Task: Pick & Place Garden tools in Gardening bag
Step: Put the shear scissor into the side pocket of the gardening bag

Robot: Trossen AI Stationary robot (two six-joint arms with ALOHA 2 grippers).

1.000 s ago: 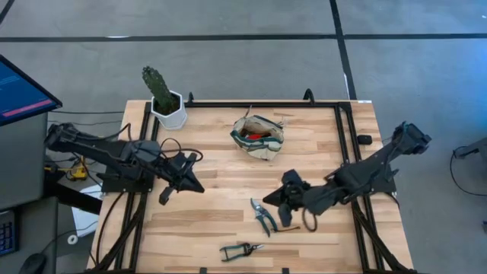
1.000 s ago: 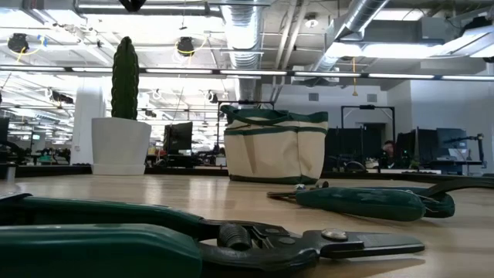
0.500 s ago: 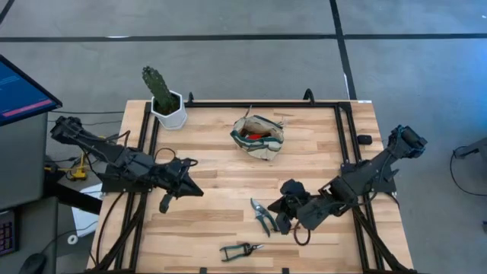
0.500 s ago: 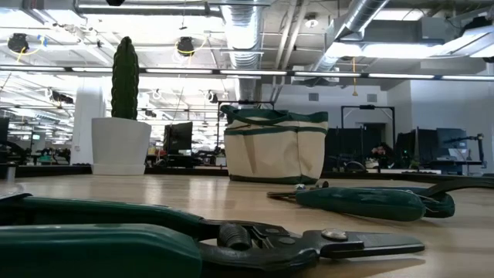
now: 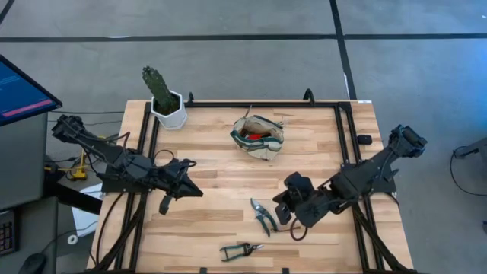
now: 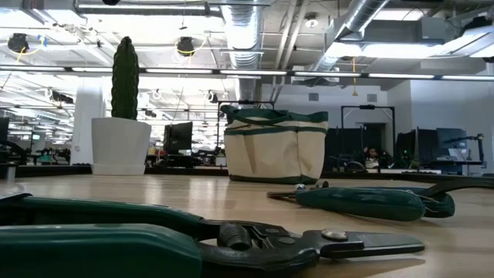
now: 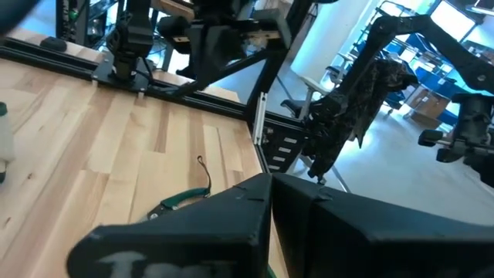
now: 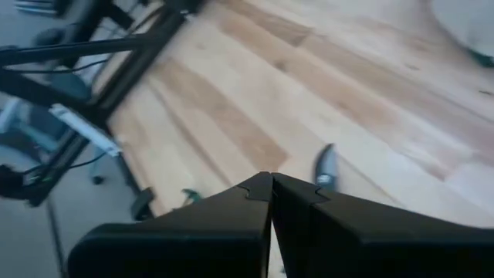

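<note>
1. I see the small beige canvas gardening bag with dark green trim [image 5: 258, 135] standing near the far middle of the light wooden table [image 5: 221, 167]. Something red shows inside it.

2. Two tools are not in the bag yet. The green-handled pruning shears [image 5: 263, 215] lie right of the table's middle. The second pair of green-handled shears [image 5: 239, 249] lies near the front edge.

3. My right gripper [image 5: 283, 215] is well above the table, just beside the first shears. In its own wrist view the two dark fingers [image 8: 231, 224] press together with no gap, and they hold nothing.

4. My left gripper [image 5: 164, 202] waits over the left side, well apart from both tools. Its fingers [image 7: 231, 232] look pressed together too, with nothing in them.

5. What could go wrong: if I go down with the right claw shut, it will only bump the shears and push them away. I must open it first.

6. The shears lie flat and look thin. I think the fingers could slide off the handles or scrape the wood.

7. If I grab just one handle, the shears may swing open and slip out on the way.

8. The bag looks soft. A low carry could knock it over, so I would lift high.

9. The green cactus in the white pot [image 5: 164, 100] stands at the far left corner, and I leave it alone.
</note>
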